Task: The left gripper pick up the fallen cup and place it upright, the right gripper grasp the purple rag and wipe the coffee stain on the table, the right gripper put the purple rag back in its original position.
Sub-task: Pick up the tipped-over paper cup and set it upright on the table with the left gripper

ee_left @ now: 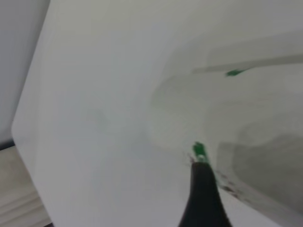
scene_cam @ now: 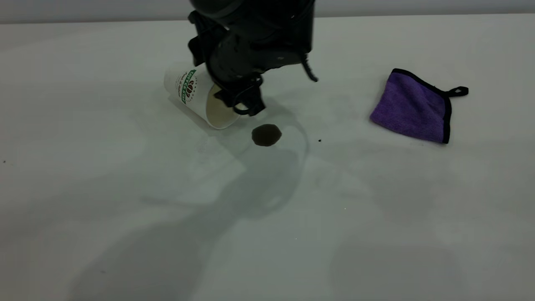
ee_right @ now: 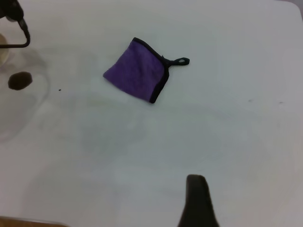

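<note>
A large, plain white matte table (scene_cam: 125, 234) is seen from a camera facing the rig. Towards its far middle, a white paper coffee cup (scene_cam: 199, 97) with a green banner logo and a brown coffee-bean emblem is lying tilted on its side, its cream-coloured inside and open mouth turned towards the viewer. The bulky black left gripper (scene_cam: 244, 102) is lowered from above onto the cup's mouth, with its short black fingers placed at the rim, one seemingly inside the mouth. Whether the rim is actually clamped cannot be told. In the left wrist view, one dark fingertip (ee_left: 202, 198) is seen pressed close against the cup's white wall (ee_left: 246, 123), where fragments of green print are visible.

Just in front of the cup's mouth, a small roundish dark brown coffee stain (scene_cam: 266, 135) is found on the table, close to the cup but not touching it. A tiny black speck (scene_cam: 319, 141) is seen a little to the stain's right.

Well apart, to the right, a small purple microfibre rag (scene_cam: 411, 106) with black edge trim is lying flat, a small black loop at its far right corner.

The right gripper (ee_right: 198, 201) is shown only as one dark finger in its own wrist view, held above bare table, well away from the rag (ee_right: 137, 71); its opening cannot be told.
</note>
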### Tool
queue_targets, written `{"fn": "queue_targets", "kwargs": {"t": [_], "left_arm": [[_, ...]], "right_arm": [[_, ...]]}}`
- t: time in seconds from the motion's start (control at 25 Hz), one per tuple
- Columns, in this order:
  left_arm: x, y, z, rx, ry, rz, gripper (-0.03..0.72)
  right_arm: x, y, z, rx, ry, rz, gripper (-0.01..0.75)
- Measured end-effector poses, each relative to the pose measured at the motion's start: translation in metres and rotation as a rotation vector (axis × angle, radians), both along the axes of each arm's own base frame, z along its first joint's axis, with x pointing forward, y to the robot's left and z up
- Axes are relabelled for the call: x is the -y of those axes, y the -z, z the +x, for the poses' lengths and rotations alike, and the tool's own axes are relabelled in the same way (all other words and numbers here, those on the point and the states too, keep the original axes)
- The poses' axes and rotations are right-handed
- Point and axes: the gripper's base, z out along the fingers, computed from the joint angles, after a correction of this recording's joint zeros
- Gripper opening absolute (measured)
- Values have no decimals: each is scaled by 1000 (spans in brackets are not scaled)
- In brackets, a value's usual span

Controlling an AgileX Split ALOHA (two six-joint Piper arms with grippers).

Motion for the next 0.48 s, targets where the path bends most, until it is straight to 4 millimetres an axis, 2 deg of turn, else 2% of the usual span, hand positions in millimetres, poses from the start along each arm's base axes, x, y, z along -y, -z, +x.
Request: {"fn": "queue_targets", "kwargs": {"t": [0.12,0.2,0.32,0.4,0.48], "left_arm": [[-9,9,6,7,19,51,570],[-11,10,9,19,38,76,516],[-12,6,12,47,67,117,317],[-12,2,14,64,67,143,121],[-11,-9,18,83,62,158,32]], "right_arm": [[0,0,0,0,0,0,588],[0,0,0,0,0,0,588],[0,0,0,0,0,0,588],[0,0,0,0,0,0,588],[0,0,0,0,0,0,588]]}}
